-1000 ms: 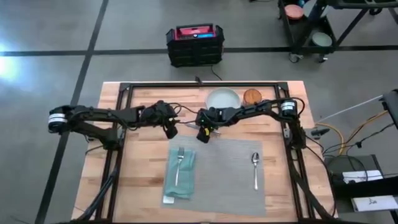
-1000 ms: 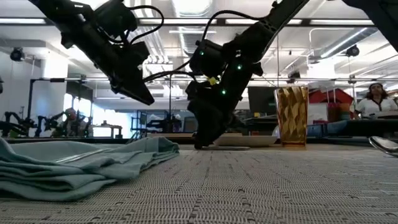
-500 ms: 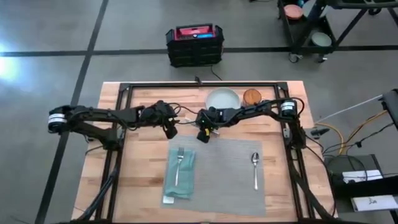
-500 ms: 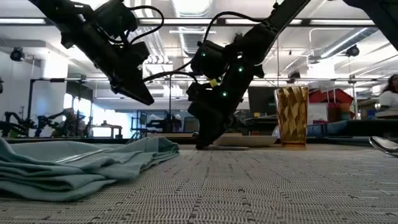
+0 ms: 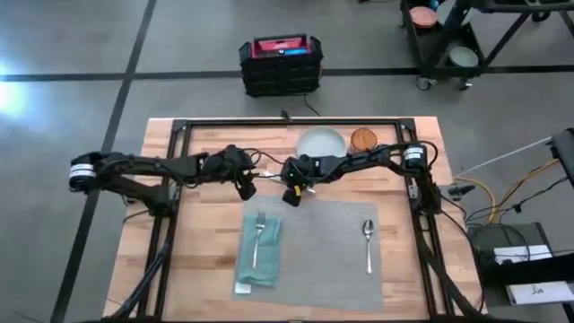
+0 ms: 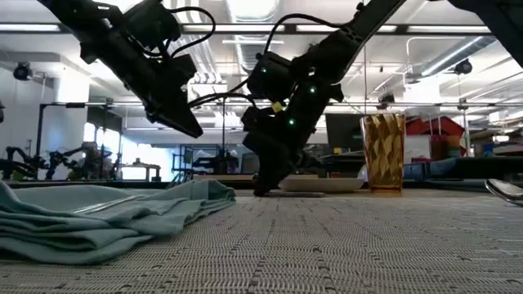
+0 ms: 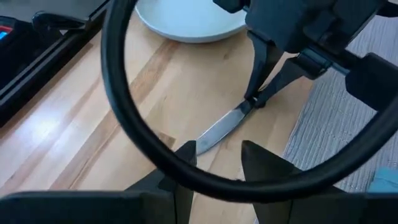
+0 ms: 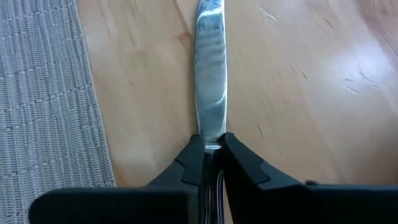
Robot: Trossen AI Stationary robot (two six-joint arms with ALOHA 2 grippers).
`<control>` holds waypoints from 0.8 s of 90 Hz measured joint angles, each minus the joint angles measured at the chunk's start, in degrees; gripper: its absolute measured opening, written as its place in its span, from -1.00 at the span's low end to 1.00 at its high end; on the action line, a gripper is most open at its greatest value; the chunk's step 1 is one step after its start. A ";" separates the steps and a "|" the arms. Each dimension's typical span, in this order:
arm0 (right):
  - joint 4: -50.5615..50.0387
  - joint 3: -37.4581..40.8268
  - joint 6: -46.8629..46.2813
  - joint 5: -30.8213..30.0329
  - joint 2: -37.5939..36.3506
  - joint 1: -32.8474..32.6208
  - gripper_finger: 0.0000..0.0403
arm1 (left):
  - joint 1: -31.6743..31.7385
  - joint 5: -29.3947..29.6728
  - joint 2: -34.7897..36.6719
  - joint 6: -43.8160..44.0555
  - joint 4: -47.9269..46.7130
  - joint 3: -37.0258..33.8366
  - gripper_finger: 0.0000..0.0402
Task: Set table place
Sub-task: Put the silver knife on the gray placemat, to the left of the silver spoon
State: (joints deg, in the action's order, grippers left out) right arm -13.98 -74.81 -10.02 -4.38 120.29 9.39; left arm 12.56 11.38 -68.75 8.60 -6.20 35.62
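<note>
A silver knife (image 7: pixel 219 129) lies on the bare wood just beyond the far edge of the grey placemat (image 5: pixel 323 247). My right gripper (image 8: pixel 211 148) is shut on it. My left gripper (image 7: pixel 217 158) hovers open above the table, close to the blade's tip, with nothing between its fingers. On the placemat the teal napkin (image 5: pixel 260 256) lies at the left with the fork (image 5: pixel 258 235) on top. The spoon (image 5: pixel 368 244) lies at the right. The pale plate (image 5: pixel 321 144) and the amber glass (image 5: pixel 363 139) stand on the wood farther back. My right gripper pinches the knife between its two fingers where the blade meets the handle (image 8: pixel 211 143). The handle runs back between the fingers. The fingers slant down from the table's right and lie along the knife. The blade (image 8: pixel 210 74) points toward the table's left, low over the wood.
A black metal frame (image 5: pixel 287 124) runs around the work area over the table (image 5: pixel 206 269). A black crate (image 5: pixel 281 63) sits on the floor beyond the far edge. Bare placemat lies between napkin and spoon.
My right gripper, still shut on the knife, has shifted slightly toward the table's left edge. My left gripper has kept still and open.
</note>
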 joint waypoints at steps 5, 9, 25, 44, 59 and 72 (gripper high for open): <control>0.05 -0.40 0.04 0.20 -0.06 0.00 -0.92 | 0.00 0.00 0.00 0.00 0.00 0.00 -0.43; 0.24 -0.65 0.08 0.28 -0.06 -0.02 -0.92 | 0.00 0.00 0.00 0.00 0.01 -0.01 -0.43; 0.61 -0.94 0.19 0.37 -0.06 -0.02 -0.93 | 0.00 0.00 0.00 0.00 0.00 -0.02 -0.43; 0.99 -0.98 0.17 0.94 -0.02 -0.04 -0.99 | 0.00 0.00 0.00 0.00 0.03 -0.02 -0.43; 0.87 -0.98 0.00 0.95 -0.02 -0.04 -0.99 | 0.00 0.00 0.00 0.01 0.15 -0.02 -0.43; 0.06 -0.89 -0.89 1.69 -1.13 -0.01 -0.98 | 0.00 0.00 0.00 0.28 0.20 -0.02 -0.43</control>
State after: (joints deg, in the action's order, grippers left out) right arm -13.92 -75.70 -10.90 -2.69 119.16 9.37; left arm 12.56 11.38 -68.75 8.88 -6.00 35.59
